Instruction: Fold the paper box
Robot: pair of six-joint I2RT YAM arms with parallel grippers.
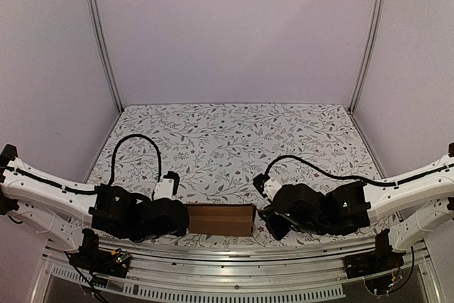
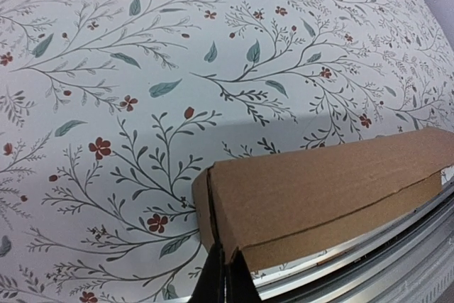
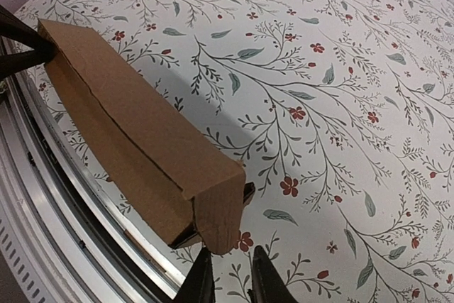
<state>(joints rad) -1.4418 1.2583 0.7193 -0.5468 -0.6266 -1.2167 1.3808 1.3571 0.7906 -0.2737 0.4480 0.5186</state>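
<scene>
The paper box [image 1: 220,219] is a plain brown oblong carton held up lengthways above the near edge of the table, between both grippers. In the left wrist view my left gripper [image 2: 225,278] is shut, its tips pinching the cardboard at the near end corner of the paper box [image 2: 326,189]. In the right wrist view the paper box [image 3: 135,125] has an end flap [image 3: 221,214] hanging down at its other end. My right gripper [image 3: 231,274] sits just below that flap, fingers a narrow gap apart with nothing pinched between them. The left gripper's dark tips [image 3: 15,42] show at the far end.
A floral tablecloth [image 1: 234,140] covers the table. A metal rail [image 1: 227,257] runs along the near edge right beside the box, also seen as the rail [image 3: 42,196] in the right wrist view. Purple walls and upright frame posts [image 1: 103,40] enclose the back and sides.
</scene>
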